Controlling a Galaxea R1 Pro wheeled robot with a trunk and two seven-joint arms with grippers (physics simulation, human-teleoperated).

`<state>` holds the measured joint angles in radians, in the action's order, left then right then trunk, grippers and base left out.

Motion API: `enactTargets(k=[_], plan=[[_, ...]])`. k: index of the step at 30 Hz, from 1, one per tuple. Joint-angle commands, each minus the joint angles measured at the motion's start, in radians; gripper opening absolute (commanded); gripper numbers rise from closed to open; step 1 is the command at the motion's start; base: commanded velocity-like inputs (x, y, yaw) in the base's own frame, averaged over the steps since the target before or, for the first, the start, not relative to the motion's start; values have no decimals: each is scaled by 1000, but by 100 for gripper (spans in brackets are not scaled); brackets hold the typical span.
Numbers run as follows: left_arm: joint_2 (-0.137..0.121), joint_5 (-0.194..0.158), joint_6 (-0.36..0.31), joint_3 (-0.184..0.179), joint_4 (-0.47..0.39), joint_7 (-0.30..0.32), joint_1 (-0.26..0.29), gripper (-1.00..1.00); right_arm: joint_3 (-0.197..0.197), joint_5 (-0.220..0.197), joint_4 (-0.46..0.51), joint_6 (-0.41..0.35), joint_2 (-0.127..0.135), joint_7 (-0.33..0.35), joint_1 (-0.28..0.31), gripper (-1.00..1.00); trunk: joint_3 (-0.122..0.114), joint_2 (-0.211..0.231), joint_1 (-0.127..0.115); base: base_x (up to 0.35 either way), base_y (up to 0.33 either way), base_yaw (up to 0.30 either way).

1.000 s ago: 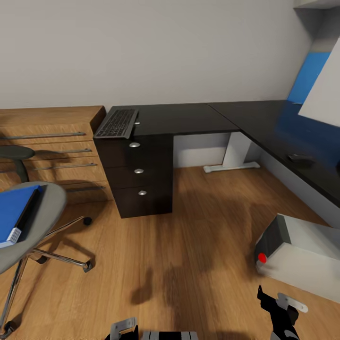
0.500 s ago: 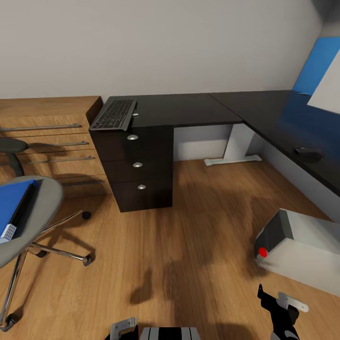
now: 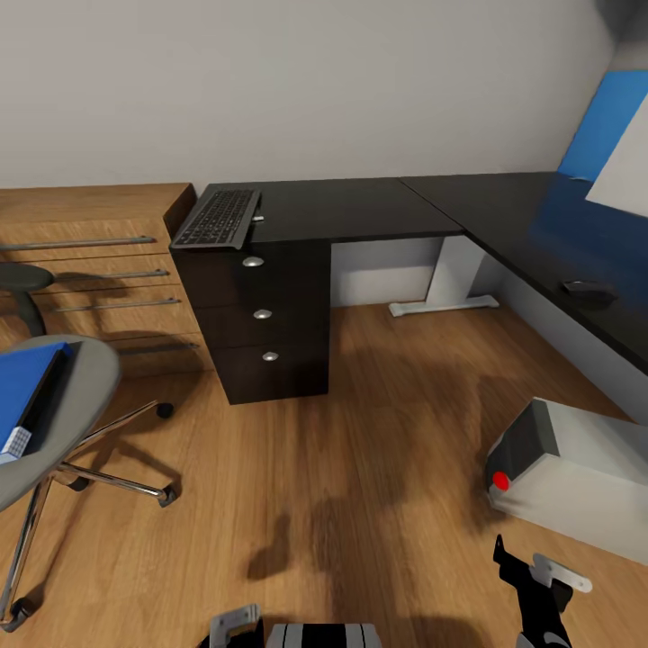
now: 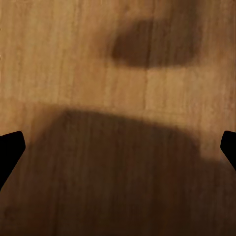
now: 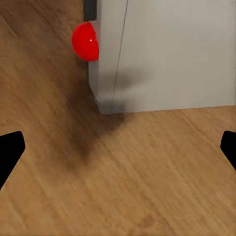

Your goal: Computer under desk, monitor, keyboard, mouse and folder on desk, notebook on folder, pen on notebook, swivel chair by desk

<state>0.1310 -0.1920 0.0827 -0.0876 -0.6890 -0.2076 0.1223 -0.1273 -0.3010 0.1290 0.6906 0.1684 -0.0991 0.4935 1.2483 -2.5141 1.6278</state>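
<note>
The black-topped desk (image 3: 360, 211) runs along the wall and turns down the right side. The keyboard (image 3: 216, 218) lies on its left end, over the drawers. The small dark mouse (image 3: 588, 290) rests on the right wing, below the monitor's white back (image 3: 621, 180). The computer (image 3: 576, 463), a grey-white box with a red dot, lies on the floor by that wing, just ahead of my open right gripper (image 3: 538, 569) (image 5: 118, 150). The swivel chair (image 3: 81, 387) stands at left with the blue folder (image 3: 20, 389) and dark notebook (image 3: 42, 396) on its seat. My left gripper (image 3: 236, 623) (image 4: 118, 150) hangs open over bare floor.
A light wood cabinet (image 3: 90, 270) with long bar handles stands against the wall left of the desk's dark drawers (image 3: 261, 315). The desk's white leg (image 3: 445, 288) and a blue back panel (image 3: 598, 126) are at right. Wood floor (image 3: 360, 432) lies open between chair and computer.
The whole view shifted a little early on, so the camera moved and then settled. The things stayed put. My right gripper shifted slightly.
</note>
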Motion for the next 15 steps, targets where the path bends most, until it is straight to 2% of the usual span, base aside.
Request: enactTargets(k=[1, 7, 15], plan=[[-1, -11, 11, -6, 0, -7, 0, 100, -4, 5, 0, 3, 0, -2, 0, 100, 1, 0, 0, 0, 0, 0], [-2, -8, 67, -6, 0, -5, 0, 100, -2, 5, 0, 5, 1, -2, 0, 100, 1, 0, 0, 33, 0, 0], [-2, -6, 113, -6, 1, -2, 0, 100, -2, 5, 0, 6, 2, -2, 0, 100, 1, 0, 0, 230, 0, 0]])
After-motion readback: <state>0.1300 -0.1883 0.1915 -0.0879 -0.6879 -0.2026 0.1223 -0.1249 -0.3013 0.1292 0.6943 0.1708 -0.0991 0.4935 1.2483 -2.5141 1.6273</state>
